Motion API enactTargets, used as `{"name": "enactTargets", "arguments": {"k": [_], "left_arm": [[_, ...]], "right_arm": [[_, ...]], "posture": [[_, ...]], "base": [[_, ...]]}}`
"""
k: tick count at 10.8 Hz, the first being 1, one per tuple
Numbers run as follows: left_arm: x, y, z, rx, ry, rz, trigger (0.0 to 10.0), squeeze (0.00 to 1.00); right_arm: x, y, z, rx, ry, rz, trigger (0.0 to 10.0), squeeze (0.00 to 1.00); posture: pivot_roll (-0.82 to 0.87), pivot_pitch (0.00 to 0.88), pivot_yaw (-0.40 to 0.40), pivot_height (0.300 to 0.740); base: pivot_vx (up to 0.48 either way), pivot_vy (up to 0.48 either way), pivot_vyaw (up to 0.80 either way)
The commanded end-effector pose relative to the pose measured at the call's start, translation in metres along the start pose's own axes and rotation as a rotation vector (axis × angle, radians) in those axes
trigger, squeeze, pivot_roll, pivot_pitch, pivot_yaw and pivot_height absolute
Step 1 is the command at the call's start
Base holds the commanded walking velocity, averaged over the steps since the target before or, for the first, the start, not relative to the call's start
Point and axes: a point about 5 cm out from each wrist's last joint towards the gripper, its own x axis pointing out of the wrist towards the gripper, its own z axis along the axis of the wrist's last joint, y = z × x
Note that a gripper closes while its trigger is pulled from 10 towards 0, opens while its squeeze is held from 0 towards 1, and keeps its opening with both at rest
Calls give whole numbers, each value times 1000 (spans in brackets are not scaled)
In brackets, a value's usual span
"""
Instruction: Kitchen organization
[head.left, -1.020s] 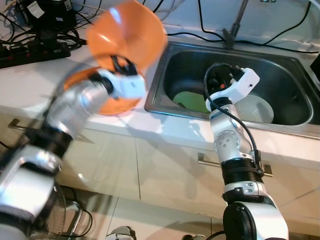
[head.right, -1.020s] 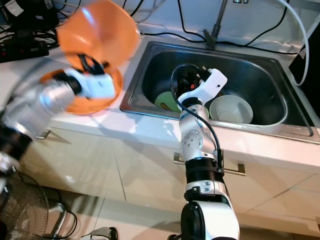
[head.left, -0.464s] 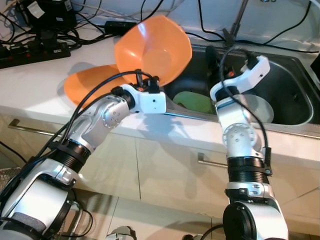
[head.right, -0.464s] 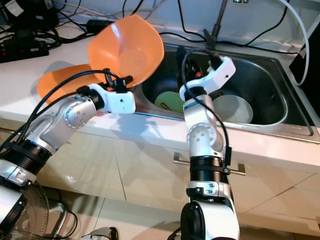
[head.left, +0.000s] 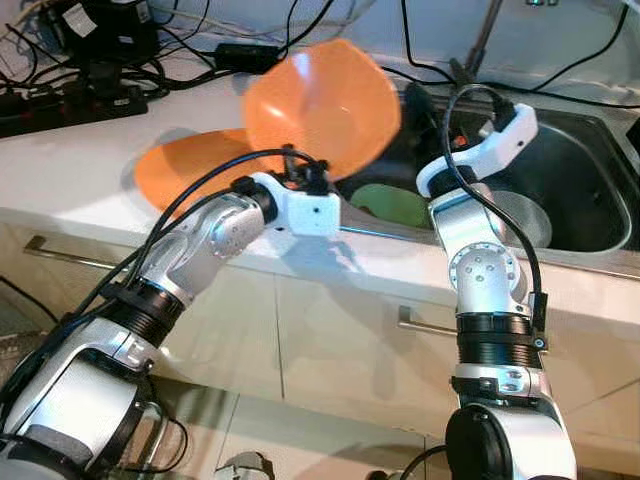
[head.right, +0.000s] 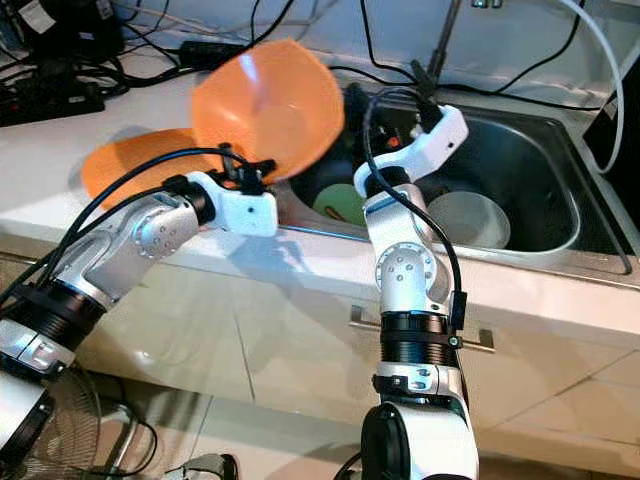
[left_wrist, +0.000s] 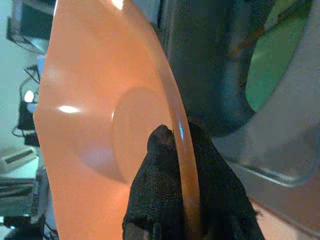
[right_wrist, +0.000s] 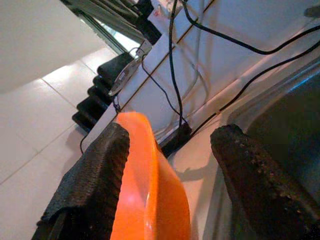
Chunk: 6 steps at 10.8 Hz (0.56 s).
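My left gripper (left_wrist: 177, 142) is shut on the rim of an orange bowl (head.left: 320, 110). It holds the bowl tilted on edge above the left end of the steel sink (head.left: 590, 262). A second orange dish (head.left: 185, 170) lies on the white counter behind my left arm. My right gripper (right_wrist: 172, 135) is open, raised over the sink just right of the held bowl. The bowl's edge (right_wrist: 150, 175) sits beside one of the fingers (right_wrist: 100, 170). In the sink lie a green dish (head.left: 390, 205) and a white bowl (head.left: 525, 215).
A power strip and tangled cables (head.left: 70, 100) crowd the back left of the counter. The faucet (head.left: 480, 40) rises behind the sink. Cabinet fronts with a bar handle (head.left: 430, 322) are below the counter edge.
My left arm has swung the orange bowl rightward from over the counter to the sink's left end. My right gripper has risen out of the sink toward the bowl.
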Motion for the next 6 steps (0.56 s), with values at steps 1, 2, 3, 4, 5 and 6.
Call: {"name": "enactTargets", "arguments": {"k": [1,2,3,4,5,6], "left_arm": [[1,12,10,40,-50,29,10000,0],[1,14,11,60,-73,27,10000,0],[0,16,12,75,-87,27,10000,0],[-1,18,13,86,-99,29,10000,0],[-2,19,14,97,-118,30,10000,0],[-2,21,15,118,-134,38,10000,0]], "right_arm": [[-1,8,-7,45,6,12,10000,0],[-1,8,-8,45,13,11,10000,0],[-1,8,-10,46,21,12,10000,0],[-1,7,-11,46,26,10,10000,0],[-1,7,-12,48,32,10,10000,0],[-1,7,-13,47,39,11,10000,0]], "posture": [[71,0,-10,740],[72,0,-9,740],[74,0,-9,740],[74,0,-9,740],[80,0,-9,740],[81,0,-9,740]], "base": [[0,0,0],[0,0,0],[0,0,0],[0,0,0],[0,0,0],[0,0,0]]}}
